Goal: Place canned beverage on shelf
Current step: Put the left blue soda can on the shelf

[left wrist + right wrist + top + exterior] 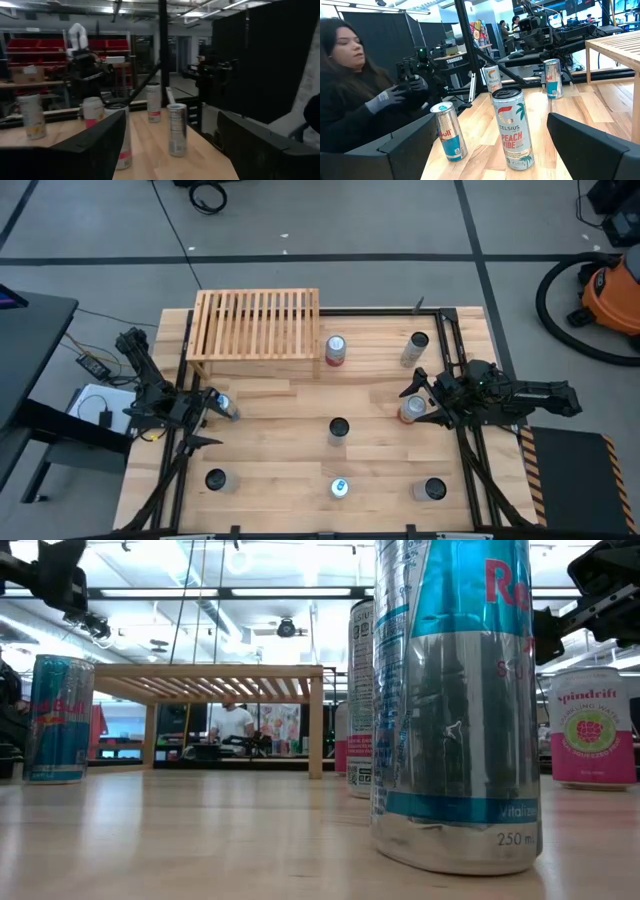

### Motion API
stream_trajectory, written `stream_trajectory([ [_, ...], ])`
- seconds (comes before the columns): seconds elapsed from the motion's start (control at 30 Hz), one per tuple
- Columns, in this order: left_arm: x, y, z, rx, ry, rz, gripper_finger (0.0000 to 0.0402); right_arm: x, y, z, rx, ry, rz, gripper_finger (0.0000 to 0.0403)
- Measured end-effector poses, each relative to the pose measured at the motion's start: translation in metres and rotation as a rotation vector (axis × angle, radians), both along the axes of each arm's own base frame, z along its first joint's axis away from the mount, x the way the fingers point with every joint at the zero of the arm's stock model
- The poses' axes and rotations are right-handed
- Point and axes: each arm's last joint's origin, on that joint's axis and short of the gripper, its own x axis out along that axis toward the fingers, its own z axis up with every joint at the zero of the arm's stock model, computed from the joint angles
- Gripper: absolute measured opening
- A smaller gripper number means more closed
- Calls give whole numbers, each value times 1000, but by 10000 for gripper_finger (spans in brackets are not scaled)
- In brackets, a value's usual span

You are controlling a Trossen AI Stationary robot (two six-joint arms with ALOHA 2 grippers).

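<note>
Heads up: your right gripper [413, 408] sits near the right edge of the light wooden table [280, 470] with its fingers spread wide above the short pink Spindrift can with the silver top, and nothing is clamped yet. The can stands upright on the tabletop, well apart from the low light-wood slatted shelf [258, 323] at the far left corner.

What can bite you:
- Close off-centre and one finger shoves the can over before the other lands (cans tip easily).
- The carry crosses most of the table, and a red-and-white can [335, 350] stands just beside the shelf's right end. Swing low and you'll clip it, or the dark-topped can [338, 429] mid-table.
- The slats have gaps, so I'd guess a can set down tilted will rock or topple.

Your left gripper [205, 404] is near the left edge, fingers also parted, with a blue-and-silver can [226, 406] right by it. If both arms head to the shelf together, they could crowd each other there.

There's also a person in a grey glove [382, 101] close by past the table edge, so keep swings tight.
</note>
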Motion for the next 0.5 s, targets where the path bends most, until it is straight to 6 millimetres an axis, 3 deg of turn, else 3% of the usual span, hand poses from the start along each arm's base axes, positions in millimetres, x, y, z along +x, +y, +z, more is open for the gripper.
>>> stream_trajectory([
  [0.17,2,7,3,-64,2,152,316,0,0,0,0,0,0,390],
  [0.5,3,9,3,-117,6,173,316,0,0,0,0,0,0,390],
])
